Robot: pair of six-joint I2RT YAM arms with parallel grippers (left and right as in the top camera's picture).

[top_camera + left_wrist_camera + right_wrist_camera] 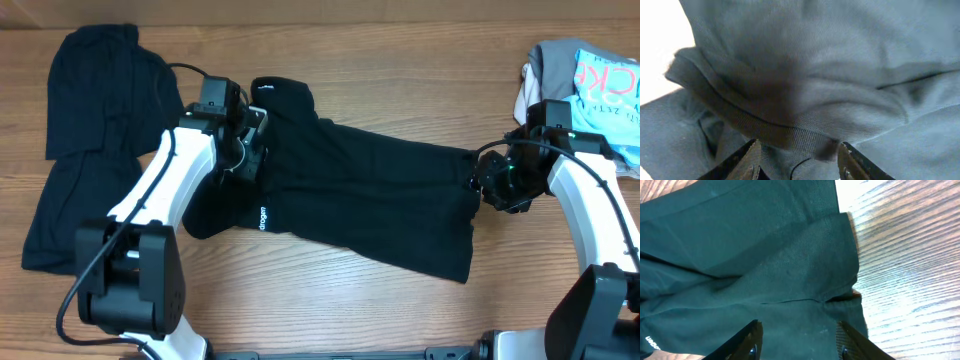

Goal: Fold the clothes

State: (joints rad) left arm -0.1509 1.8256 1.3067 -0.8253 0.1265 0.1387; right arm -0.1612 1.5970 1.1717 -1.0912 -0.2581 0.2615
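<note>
Left gripper (800,146) over garment (840,75) (black)

Lettering (263,218) reads 'drogen'

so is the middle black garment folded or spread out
Partly folded: the black garment lies stretched along the table, with layers overlapping at its right end.

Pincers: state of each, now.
Left pincer: straddles a fold of the soft black fabric garment; not gripping it yet.
Right pincer: open, over it.
</note>
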